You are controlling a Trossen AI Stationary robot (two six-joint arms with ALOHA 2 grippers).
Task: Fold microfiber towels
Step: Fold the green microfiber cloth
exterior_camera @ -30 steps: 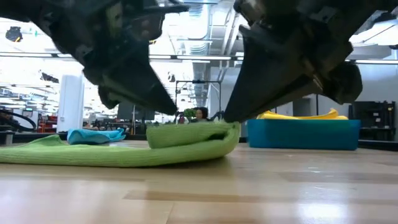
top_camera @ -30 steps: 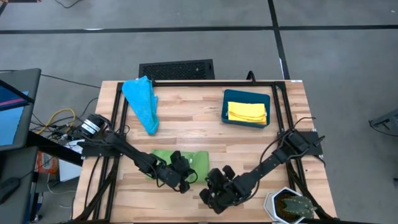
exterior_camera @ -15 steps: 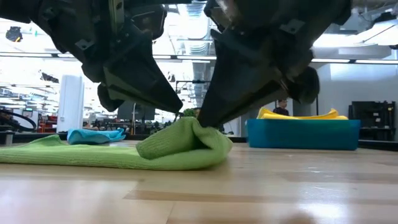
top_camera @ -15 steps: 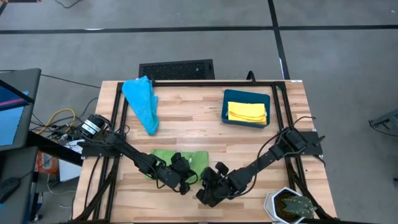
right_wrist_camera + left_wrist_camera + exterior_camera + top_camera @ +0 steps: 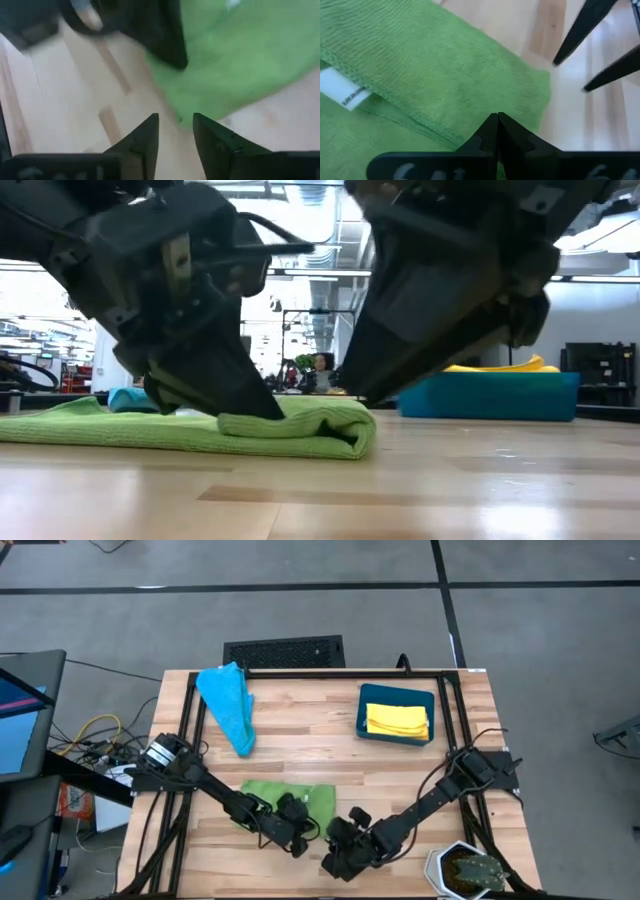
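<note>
The right gripper [image 5: 338, 858] has just let the green towel [image 5: 318, 802] go — fingers parted, backing toward five o'clock. The fold now lies flat at the table's six o'clock edge, the left gripper [image 5: 297, 840] clenched and pressing it — this fold looks finished.

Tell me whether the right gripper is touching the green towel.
Apart. The right wrist view shows the right gripper open, bare wood between its fingers and the green towel lying just beyond.
</note>
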